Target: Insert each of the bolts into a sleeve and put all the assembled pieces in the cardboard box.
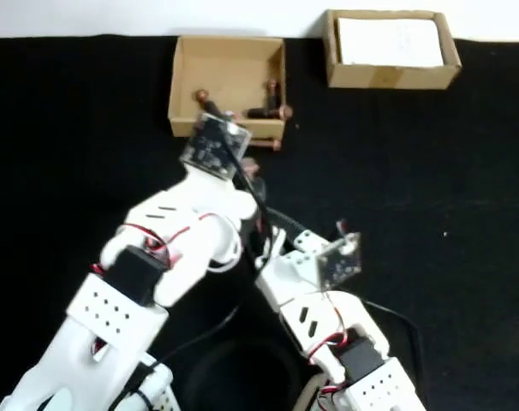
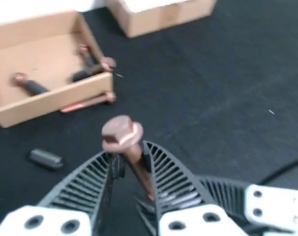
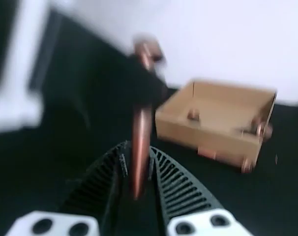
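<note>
A copper bolt (image 2: 122, 133) with a hex head stands tilted between my left gripper's (image 2: 128, 152) fingers, which are shut on its shaft. My right gripper (image 3: 137, 150) closes on the same bolt (image 3: 139, 147) from the other end; its fingers (image 2: 188, 194) show beside the left ones. Both grippers meet just in front of the cardboard box (image 1: 179, 86), which holds several bolts in dark sleeves (image 2: 31, 84). A loose dark sleeve (image 2: 45, 158) lies on the black table. Another bare bolt (image 2: 87, 103) rests against the box's front wall.
A second cardboard box (image 1: 388, 75) with a white sheet inside stands at the back right. The black table to the right of the arms is open. The left arm's wrist (image 1: 212, 141) hangs over the box's front edge.
</note>
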